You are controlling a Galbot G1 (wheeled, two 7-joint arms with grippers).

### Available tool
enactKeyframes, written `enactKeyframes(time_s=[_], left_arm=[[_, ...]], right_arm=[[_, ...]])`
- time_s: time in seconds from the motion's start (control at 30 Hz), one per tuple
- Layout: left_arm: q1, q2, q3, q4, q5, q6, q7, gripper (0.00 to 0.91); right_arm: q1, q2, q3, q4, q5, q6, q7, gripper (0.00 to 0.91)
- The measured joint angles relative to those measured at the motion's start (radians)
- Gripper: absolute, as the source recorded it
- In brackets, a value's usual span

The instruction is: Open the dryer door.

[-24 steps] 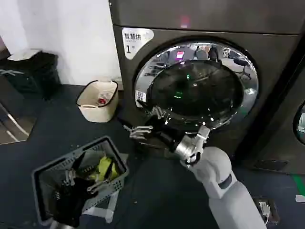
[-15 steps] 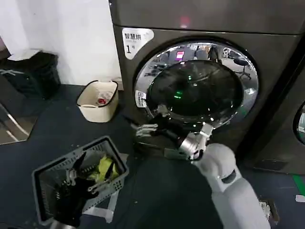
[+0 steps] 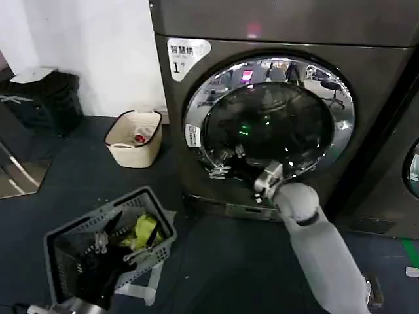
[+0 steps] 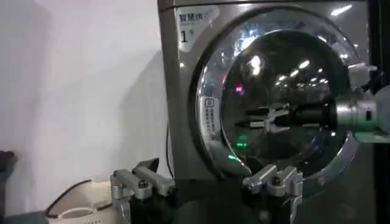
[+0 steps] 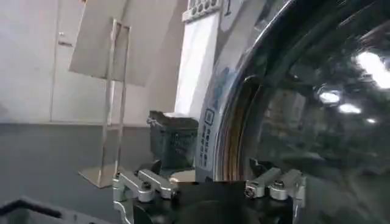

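Head view puts your right pincer (image 3: 219, 171) at the lower left rim of the large round porthole door (image 3: 272, 121) with its shiny chrome ring and bulging dark tinted glass, set in the front of the dark grey dryer cabinet (image 3: 196, 131). Its fingers are spread, with the chrome ring just beyond the tips; contact is not clear. Your left pincer (image 4: 207, 185), also spread, waits low and well back from the machine, above a grey plastic basket (image 3: 72, 242) on the floor.

Expect the door to be rigid and fairly heavy, the chrome and glass slick, and the glass worth sparing. Take hold at the ring's edge beside the fingertips, not on the dome.

The door lies closed, flat to the cabinet, facing outward toward you; being round, it has no long axis.
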Motion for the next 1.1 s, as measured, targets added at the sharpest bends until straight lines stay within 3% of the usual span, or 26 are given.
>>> enactKeyframes(time_s=[0.13,0.47,0.67,1.1], left_arm=[[-0.001,0.0,0.0,-0.014,-0.021,0.043,0.001,0.907],[-0.003,-0.004,0.0,-0.017,-0.032,0.034,0.024,0.907],[-0.012,-0.007,-0.001,-0.011,-0.053,0.032,0.028,0.907],[-0.089,0.034,-0.045,0.043,-0.164,0.063,0.043,0.907]], right_arm=[[0.04,0.02,-0.02,-0.048,-0.002,0.0,0.004,0.907],[0.088,0.046,-0.042,-0.116,0.017,0.003,-0.032,0.907],[0.068,0.027,-0.037,-0.084,0.081,-0.024,-0.129,0.907],[-0.021,-0.067,0.029,0.034,0.137,-0.011,-0.429,0.907]])
